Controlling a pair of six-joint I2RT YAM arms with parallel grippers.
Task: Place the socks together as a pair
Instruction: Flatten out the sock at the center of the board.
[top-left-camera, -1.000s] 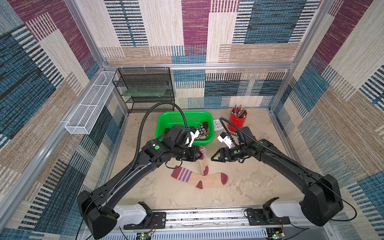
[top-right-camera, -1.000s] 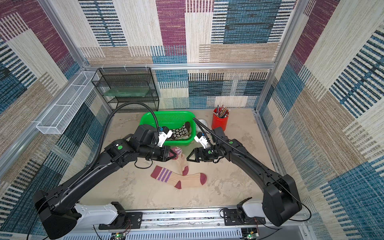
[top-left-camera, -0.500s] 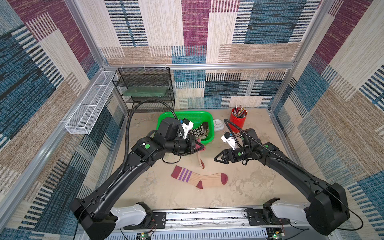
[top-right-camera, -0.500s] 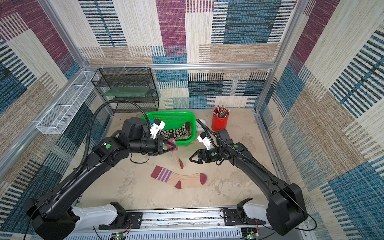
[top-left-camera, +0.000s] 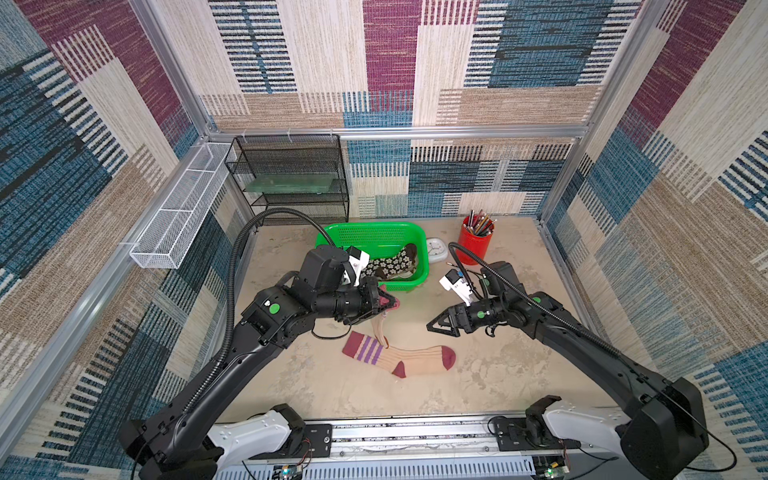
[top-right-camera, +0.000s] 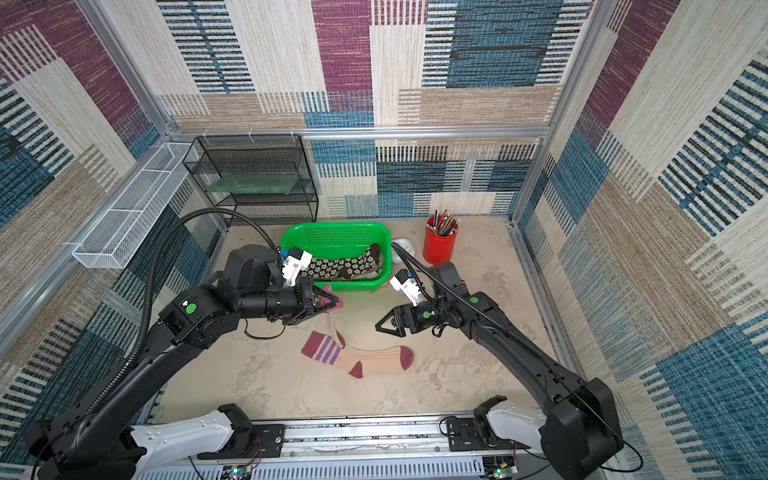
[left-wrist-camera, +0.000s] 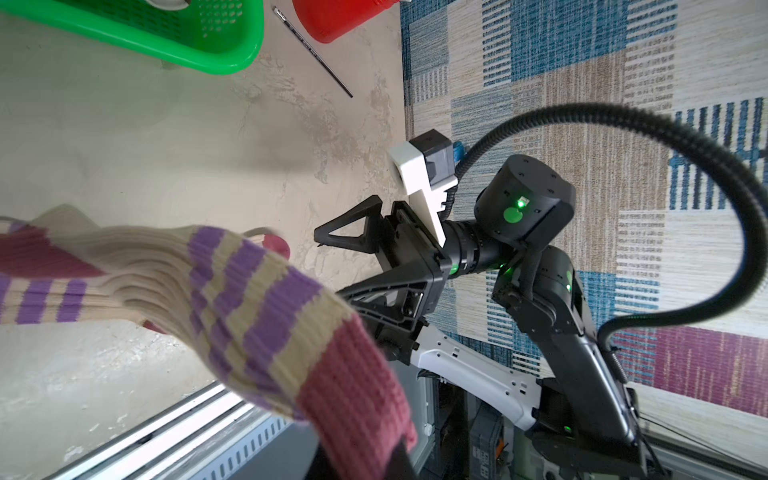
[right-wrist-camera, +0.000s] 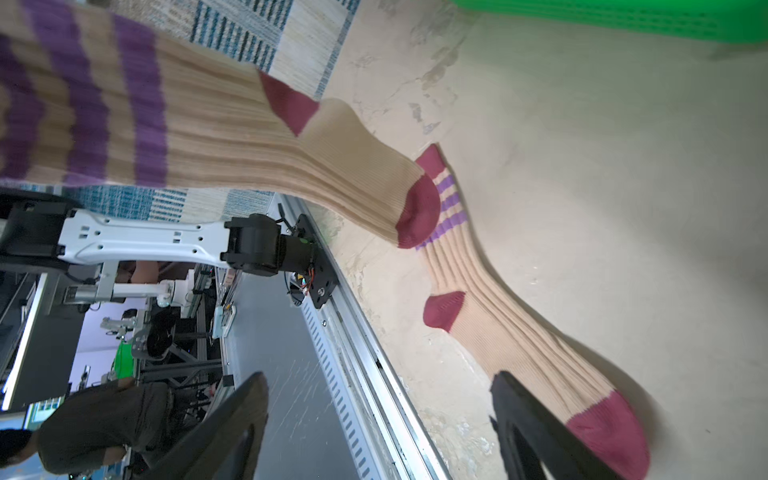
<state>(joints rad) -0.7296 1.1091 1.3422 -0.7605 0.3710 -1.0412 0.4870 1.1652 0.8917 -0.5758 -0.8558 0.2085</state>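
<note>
Striped sock (top-left-camera: 409, 360) flat on beige tabletop (top-left-camera: 498, 365); left hand (top-left-camera: 388, 302) grasps twin (top-left-camera: 379, 328) (right hand (top-left-camera: 433, 326) released).

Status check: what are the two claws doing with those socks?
Left gripper shut on hanging striped sock. Right gripper open, empty. Matching sock flat on table. Nothing in the way.

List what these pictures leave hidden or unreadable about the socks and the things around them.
- Green basket: in both top views, the daisy sock covers whatever lies beneath it.
- Left tool: in the left wrist view, the held sock hides its grip.
- Clock: dial too small to read in both top views.
</note>
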